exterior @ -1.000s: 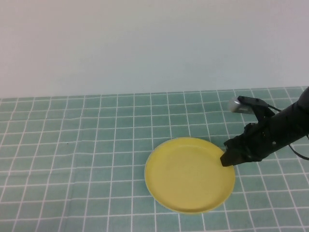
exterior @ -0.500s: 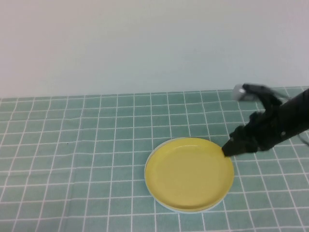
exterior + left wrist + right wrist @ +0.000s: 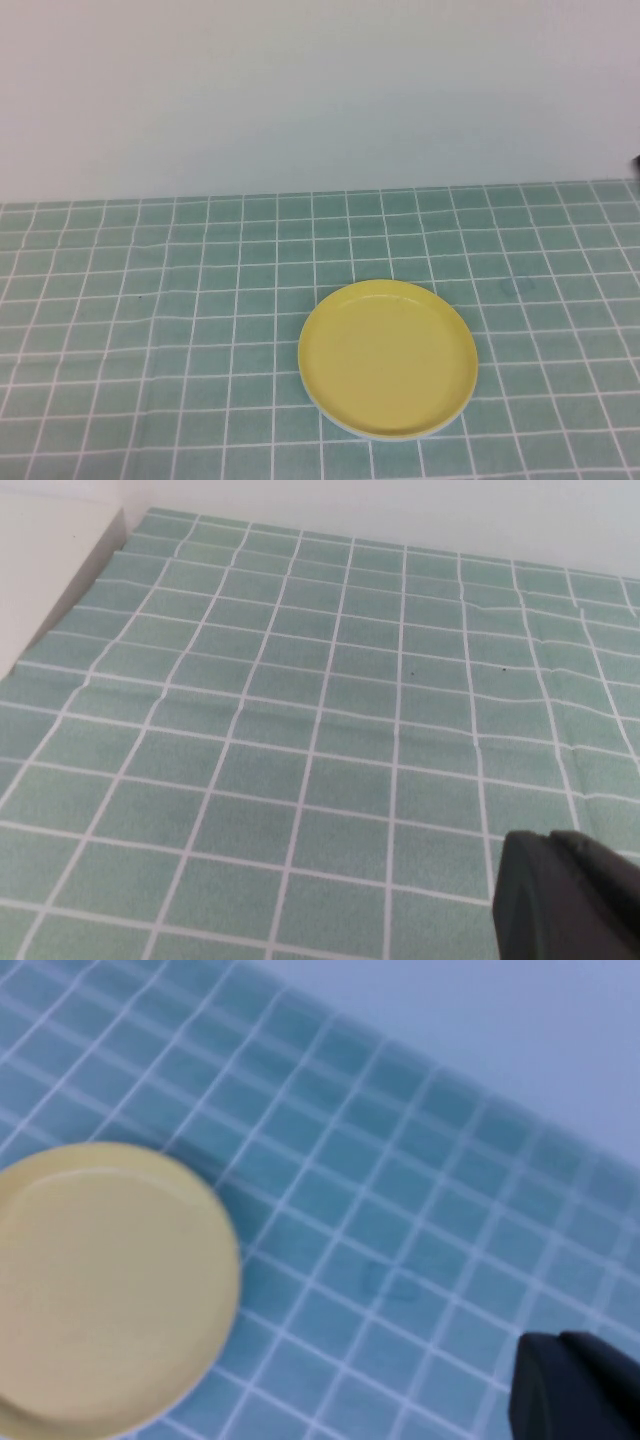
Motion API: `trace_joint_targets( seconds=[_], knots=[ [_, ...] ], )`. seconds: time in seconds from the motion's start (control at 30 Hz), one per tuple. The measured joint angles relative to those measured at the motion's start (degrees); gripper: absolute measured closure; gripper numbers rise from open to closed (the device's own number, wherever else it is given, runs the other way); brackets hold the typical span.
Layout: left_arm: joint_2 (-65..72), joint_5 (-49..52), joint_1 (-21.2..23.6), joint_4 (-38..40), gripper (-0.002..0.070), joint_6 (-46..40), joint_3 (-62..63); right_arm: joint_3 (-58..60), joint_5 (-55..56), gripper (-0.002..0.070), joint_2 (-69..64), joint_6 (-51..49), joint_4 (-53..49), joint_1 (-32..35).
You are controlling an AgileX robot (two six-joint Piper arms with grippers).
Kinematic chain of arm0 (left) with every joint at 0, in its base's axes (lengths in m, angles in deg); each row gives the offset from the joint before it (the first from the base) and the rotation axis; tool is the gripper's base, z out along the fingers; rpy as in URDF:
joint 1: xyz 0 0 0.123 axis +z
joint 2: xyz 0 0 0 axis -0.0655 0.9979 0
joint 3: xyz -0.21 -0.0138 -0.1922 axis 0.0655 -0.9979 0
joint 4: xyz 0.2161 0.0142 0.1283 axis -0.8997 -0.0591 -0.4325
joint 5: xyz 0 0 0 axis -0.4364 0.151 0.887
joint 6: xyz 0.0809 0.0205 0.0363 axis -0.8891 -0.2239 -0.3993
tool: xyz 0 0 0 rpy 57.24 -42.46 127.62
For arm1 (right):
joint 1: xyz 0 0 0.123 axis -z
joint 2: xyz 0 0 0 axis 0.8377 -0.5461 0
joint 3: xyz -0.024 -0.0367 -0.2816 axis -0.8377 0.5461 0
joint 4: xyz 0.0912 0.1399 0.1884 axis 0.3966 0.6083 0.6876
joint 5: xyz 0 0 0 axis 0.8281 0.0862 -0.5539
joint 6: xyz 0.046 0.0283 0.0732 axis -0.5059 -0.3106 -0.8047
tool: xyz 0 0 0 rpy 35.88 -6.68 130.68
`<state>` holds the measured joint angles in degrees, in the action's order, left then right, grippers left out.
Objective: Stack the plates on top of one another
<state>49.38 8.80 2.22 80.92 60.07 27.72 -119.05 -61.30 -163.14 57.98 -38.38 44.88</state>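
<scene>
Item: plates. A yellow plate [image 3: 388, 357] lies flat, rim up, on the green cloth [image 3: 150, 330], right of centre and near the front edge of the high view. A thin pale edge [image 3: 345, 424] peeps from under its front-left rim; we judge that to be another plate beneath, so the yellow one reads as the top of a stack. We cannot count what lies under it, nor tell white from blue there. No plate lies loose anywhere else. We take the stacking to be done or nearly so.

Item: right gripper [image 3: 572, 1388]. It shows as a dark mass at a corner of its own wrist view, raised above the cloth and well apart from the yellow plate [image 3: 105, 1285]. Its fingers are pressed together on nothing. In our judgement it stands clear because the plate needs no more holding.

Item: left gripper [image 3: 565, 895]. A dark block over bare cloth, far from the stack, no plate in its view. Fingers pressed together, empty. It looks parked.

Item: surface. A cloth of green squares with white grid lines, lying fairly flat, with a crease running across in the left wrist view.

Item: room. A plain pale wall [image 3: 320, 90] rises behind the cloth's far edge.
</scene>
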Motion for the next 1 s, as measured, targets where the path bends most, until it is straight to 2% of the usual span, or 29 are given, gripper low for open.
trace_joint_targets(
  seconds=[0.13,0.27,0.47,0.9,1.0],
  knots=[
    [0.0,0.0,0.0,0.0,0.0675,0.0,0.0,2.1,0.0,0.0669,11.0,-4.0,-5.5,0.0],
    [0.0,0.0,0.0,0.0,0.0675,0.0,0.0,5.1,-0.1,0.067,22.0,-5.6,-6.2,0.0],
    [0.0,0.0,0.0,0.0,0.0675,0.0,0.0,9.2,-1.6,0.0676,31.7,-6.4,-6.7,0.0],
    [0.0,0.0,0.0,0.0,0.0675,0.0,0.0,10.5,-2.1,0.0678,34.0,-6.4,-6.8,0.0],
    [0.0,0.0,0.0,0.0,0.0675,0.0,0.0,10.9,-0.4,0.0678,34.1,-5.4,-9.3,0.0]
  ],
)
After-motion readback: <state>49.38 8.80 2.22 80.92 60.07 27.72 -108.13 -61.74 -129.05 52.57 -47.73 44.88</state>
